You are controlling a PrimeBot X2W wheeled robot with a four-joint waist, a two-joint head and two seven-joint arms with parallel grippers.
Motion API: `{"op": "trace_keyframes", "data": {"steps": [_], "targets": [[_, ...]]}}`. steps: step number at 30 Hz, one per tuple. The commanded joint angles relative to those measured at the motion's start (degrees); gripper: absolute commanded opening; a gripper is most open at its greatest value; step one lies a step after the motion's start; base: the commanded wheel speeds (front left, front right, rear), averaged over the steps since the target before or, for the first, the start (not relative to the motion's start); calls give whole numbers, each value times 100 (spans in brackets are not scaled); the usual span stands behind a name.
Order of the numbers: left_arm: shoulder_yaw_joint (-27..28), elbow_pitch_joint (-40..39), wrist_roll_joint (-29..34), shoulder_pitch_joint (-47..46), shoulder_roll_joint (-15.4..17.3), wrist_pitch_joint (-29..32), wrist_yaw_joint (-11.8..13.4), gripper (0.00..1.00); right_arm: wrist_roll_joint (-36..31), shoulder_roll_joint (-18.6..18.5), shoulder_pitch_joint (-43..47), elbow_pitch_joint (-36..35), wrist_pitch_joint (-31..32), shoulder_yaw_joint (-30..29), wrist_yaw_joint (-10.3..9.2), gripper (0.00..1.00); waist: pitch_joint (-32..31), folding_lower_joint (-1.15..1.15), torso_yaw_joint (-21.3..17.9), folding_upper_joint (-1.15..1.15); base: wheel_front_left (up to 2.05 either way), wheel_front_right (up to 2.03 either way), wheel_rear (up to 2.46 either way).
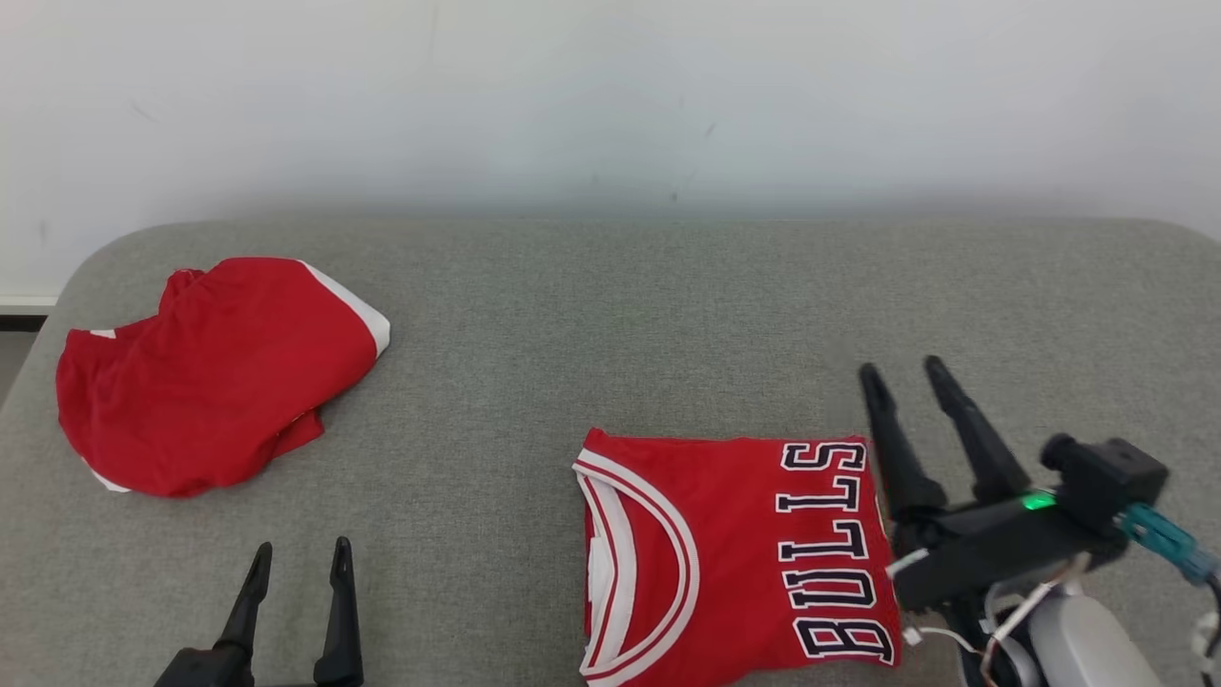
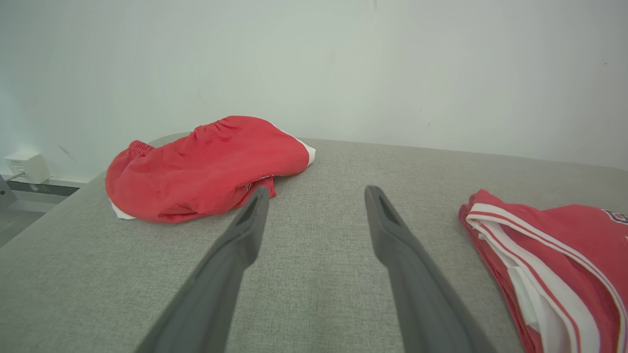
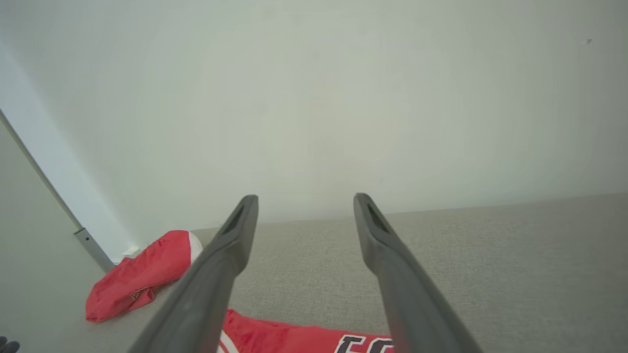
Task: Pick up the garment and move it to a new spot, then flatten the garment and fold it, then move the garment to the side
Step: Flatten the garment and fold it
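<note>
The garment (image 1: pixel 725 553) is a red jersey with white trim and BULLS lettering, folded flat on the grey cushioned surface (image 1: pixel 610 315) at the lower right. Its collar end shows in the left wrist view as the garment (image 2: pixel 554 264), and its upper edge in the right wrist view as the garment (image 3: pixel 289 338). My right gripper (image 1: pixel 901 367) stands open just past the jersey's right edge, holding nothing; the right gripper (image 3: pixel 304 198) points over bare surface. My left gripper (image 1: pixel 300 549) is open at the lower left, well apart from the jersey; its fingers (image 2: pixel 250 215) are spread with nothing between them.
A crumpled pair of red shorts (image 1: pixel 210 372) with white trim lies at the far left; the shorts (image 2: pixel 206 166) sit just beyond my left fingertips. A pale wall (image 1: pixel 610 95) backs the surface. A wall socket (image 2: pixel 27 166) sits low at the left.
</note>
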Motion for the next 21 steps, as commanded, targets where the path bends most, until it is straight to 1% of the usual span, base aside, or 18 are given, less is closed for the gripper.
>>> {"op": "trace_keyframes", "data": {"steps": [1,7,10,12,15,21], "targets": [[29,-22,57,5,-4,-18,-7,100,-31,-37,133,-25,-67,-91,-13,100,1,1,-43,0,0,0,0],[77,-75,90,25,-4,-18,-8,100,-192,-28,673,-182,-415,-783,-13,100,-4,1,-154,0,0,0,0],[110,-124,105,56,-1,-18,-9,100,-327,-9,953,-251,-536,-1032,-13,100,-13,1,-221,0,0,0,0],[132,-157,126,66,2,-18,-9,100,-364,69,1126,-273,-591,-1165,-13,100,-18,1,-261,0,0,0,0],[140,-195,126,78,18,-18,-10,100,-570,74,1347,-293,-675,-1232,-13,100,-36,1,-305,0,0,0,0],[61,-246,116,92,53,-18,-10,100,-928,202,1652,-212,-827,-1258,-13,100,-112,1,-330,0,0,0,0]]}}
